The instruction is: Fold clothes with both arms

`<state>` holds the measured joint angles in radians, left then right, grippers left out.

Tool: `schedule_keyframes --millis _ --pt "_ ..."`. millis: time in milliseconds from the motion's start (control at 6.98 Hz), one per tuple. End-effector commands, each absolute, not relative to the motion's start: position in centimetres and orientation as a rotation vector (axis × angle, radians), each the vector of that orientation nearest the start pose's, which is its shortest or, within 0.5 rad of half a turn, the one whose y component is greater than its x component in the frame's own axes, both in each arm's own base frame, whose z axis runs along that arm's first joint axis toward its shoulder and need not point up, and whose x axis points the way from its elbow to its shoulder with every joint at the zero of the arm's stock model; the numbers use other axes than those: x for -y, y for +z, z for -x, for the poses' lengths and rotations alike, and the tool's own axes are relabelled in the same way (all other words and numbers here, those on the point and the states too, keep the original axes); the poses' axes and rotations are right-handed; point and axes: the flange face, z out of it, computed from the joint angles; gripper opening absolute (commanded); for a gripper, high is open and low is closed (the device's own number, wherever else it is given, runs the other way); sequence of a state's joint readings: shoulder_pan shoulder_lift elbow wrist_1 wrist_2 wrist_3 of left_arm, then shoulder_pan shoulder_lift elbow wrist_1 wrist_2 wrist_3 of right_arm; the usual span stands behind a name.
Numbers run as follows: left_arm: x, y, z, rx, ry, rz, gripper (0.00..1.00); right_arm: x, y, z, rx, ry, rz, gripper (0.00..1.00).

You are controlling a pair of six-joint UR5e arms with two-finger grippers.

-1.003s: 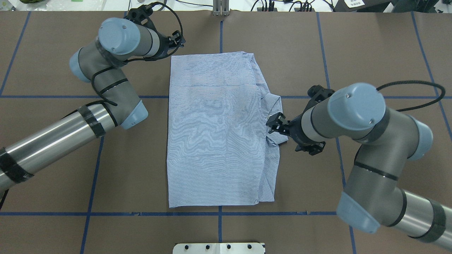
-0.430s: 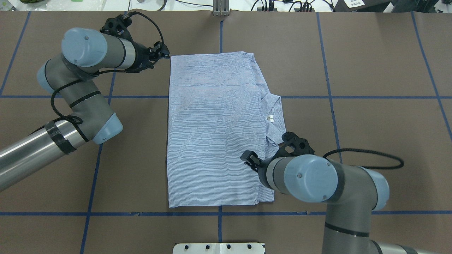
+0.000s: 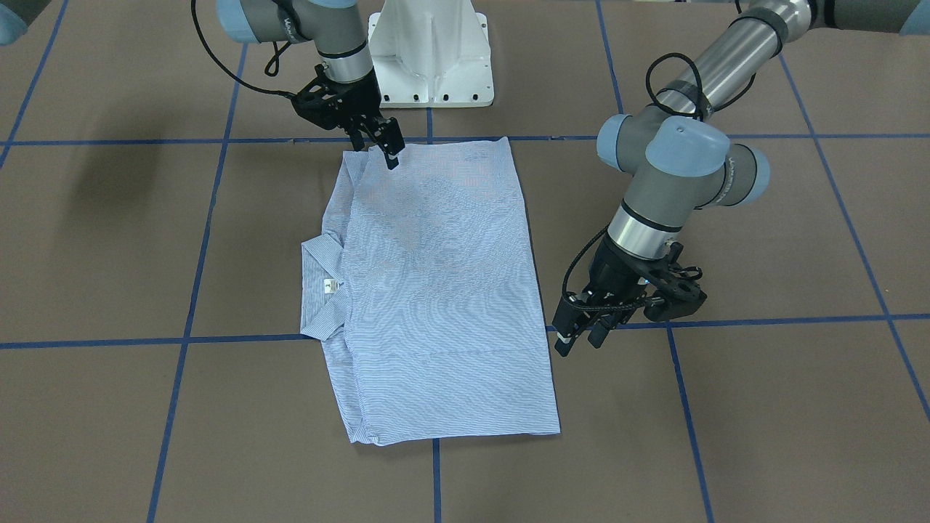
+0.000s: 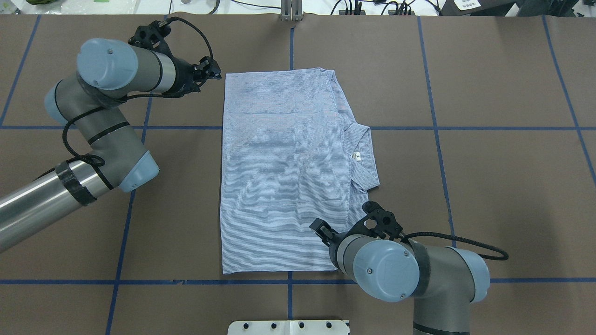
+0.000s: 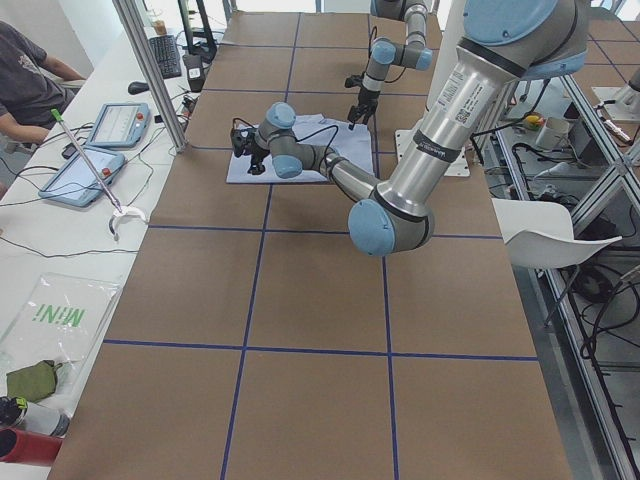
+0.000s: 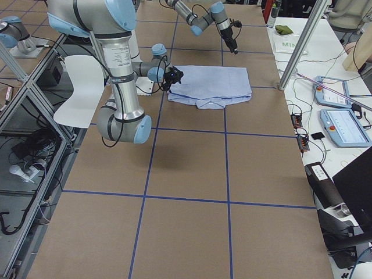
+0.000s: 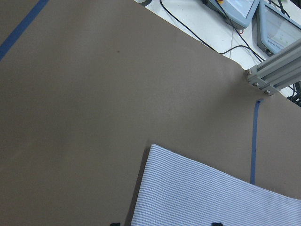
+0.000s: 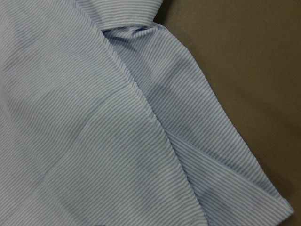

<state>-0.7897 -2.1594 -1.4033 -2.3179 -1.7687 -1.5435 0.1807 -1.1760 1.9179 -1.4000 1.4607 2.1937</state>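
Shirt: the striped shirt lies flat mid-desk, folded to a rectangle. Its collar and neck label poke out on my right.
Left claw: my left claw is released and holds nothing. It hangs just beside the shirt's far left corner.
Right claw: my right claw has its fingers parted and is empty. It sits above the shirt's near right corner, next to the collar.
Around: the white pedestal base is at my edge and an aluminium post at the far edge. Beyond that are pendants and a seated person.
In the way: my right elbow overhangs the near right corner.
Edges: the left edge is straight and the right edge shows stacked folds. The near hem lies just short of a blue tape line.
Room: the brown desk stretches wide on both sides of the shirt.
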Motion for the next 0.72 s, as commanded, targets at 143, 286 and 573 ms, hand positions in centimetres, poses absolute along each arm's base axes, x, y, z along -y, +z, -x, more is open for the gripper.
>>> schedule_keyframes --millis 143,286,573 --pt "59.3 30.06 -42.9 -1.157 -0.558 -0.304 0.71 23.7 28.32 56.35 0.908 0.78 0.104 0.85" --pt "59.32 30.14 -42.93 -1.156 -0.558 -0.304 0.71 23.62 28.41 56.43 0.905 0.779 0.104 0.7" --pt "59.3 30.36 -42.89 -1.153 -0.56 -0.304 0.71 23.62 28.21 56.28 0.908 0.783 0.113 0.0"
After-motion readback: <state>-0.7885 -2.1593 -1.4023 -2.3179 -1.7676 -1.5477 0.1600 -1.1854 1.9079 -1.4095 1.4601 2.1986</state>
